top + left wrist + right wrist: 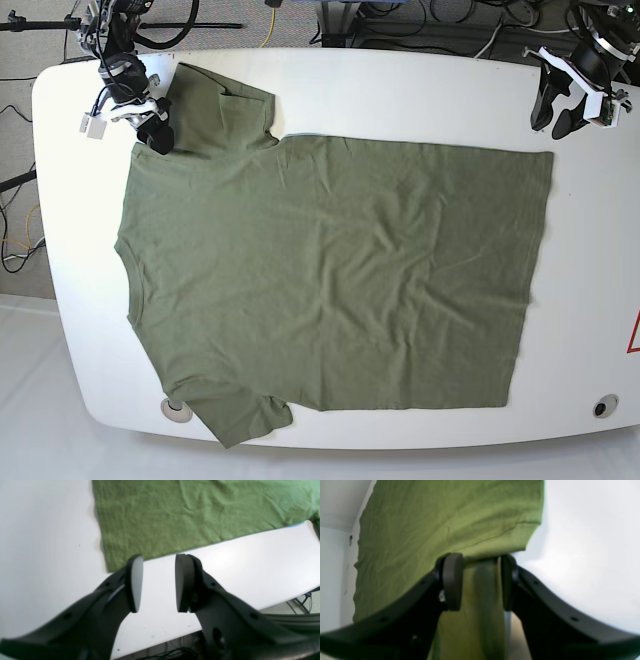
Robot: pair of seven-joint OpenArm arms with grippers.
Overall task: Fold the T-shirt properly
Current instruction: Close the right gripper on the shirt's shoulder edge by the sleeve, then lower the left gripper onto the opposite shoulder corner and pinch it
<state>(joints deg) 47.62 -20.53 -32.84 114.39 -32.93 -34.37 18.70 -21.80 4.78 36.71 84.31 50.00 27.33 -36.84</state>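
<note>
The olive-green T-shirt (330,270) lies spread flat on the white table (80,250), collar to the left and hem to the right. My right gripper (158,135) is down at the far-left shoulder, beside the upper sleeve. In the right wrist view its jaws (480,556) stand apart with blurred T-shirt cloth (445,517) filling the gap; no pinch shows. My left gripper (560,115) hovers at the far right, just beyond the hem's upper corner. In the left wrist view it (159,556) is open and empty, at the edge of the T-shirt (187,510).
Cables and stands crowd the floor behind the table's far edge (400,25). Two round grommets (175,410) (600,407) sit near the front edge. A red mark (634,335) shows at the right border. Bare table shows on the shirt's left, right and far sides.
</note>
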